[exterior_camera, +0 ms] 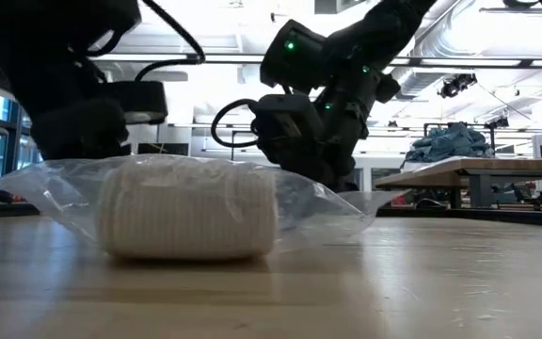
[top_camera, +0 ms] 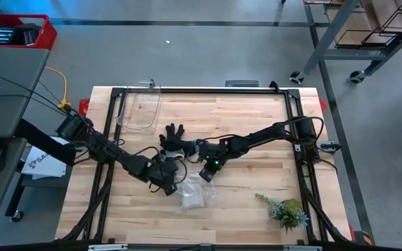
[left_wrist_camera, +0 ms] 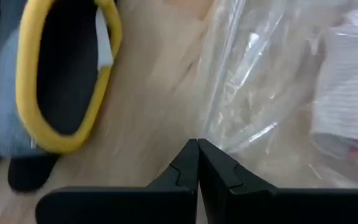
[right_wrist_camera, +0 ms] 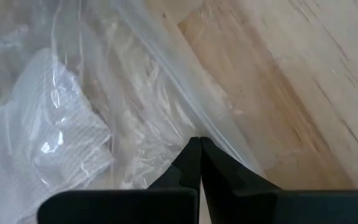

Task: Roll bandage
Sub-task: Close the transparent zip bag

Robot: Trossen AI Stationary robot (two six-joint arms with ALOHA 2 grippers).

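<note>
The bandage [top_camera: 192,198] is a white gauze roll lying on its side inside a crinkly clear plastic bag [top_camera: 199,187] in the middle of the wooden table; the low view shows the roll [exterior_camera: 191,217] resting on the tabletop. My left gripper [top_camera: 172,188] is shut at the bag's left edge. My right gripper [top_camera: 205,176] is shut at the bag's far edge. Both point steeply down. My left gripper has its shut fingertips at the bag's edge [left_wrist_camera: 211,132], coming slanting from above on the table's left side; creases in the plastic run out from the tips. One layer or two, I cannot tell. The bag stays on the table under the roll's weight. My right gripper pinches the bag's flat edge strip [right_wrist_camera: 211,138] at its fingertips, slanting down from the far right. Folds of plastic fan away from the tips toward the gauze [right_wrist_camera: 61,124]. The bag's middle lies on the table.
A black-and-grey work glove [top_camera: 173,134] lies just beyond the bag, its yellow-rimmed cuff [left_wrist_camera: 61,74] close to my left gripper. A clear tub [top_camera: 139,108] stands at the far left and a small green plant [top_camera: 286,210] at the near right.
</note>
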